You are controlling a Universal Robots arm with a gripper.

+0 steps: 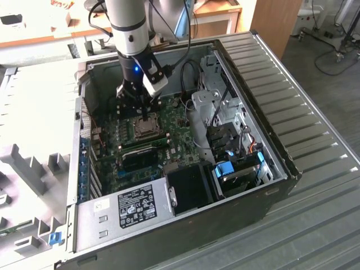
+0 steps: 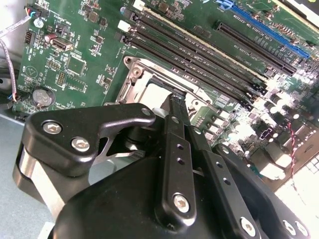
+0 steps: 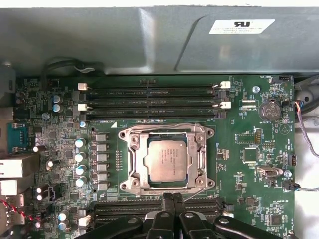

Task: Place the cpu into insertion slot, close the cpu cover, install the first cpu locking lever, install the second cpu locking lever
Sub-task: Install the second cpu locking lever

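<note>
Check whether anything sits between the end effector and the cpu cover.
Nothing visible does. The end effector hovers at the edge of the cpu cover, which lies closed over the cpu; only bare board and memory slots surround it.

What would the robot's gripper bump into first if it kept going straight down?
Probably the cpu cover, the metal frame lying over the cpu in the socket. The gripper hangs just above its edge, though depth is hard to judge.
</note>
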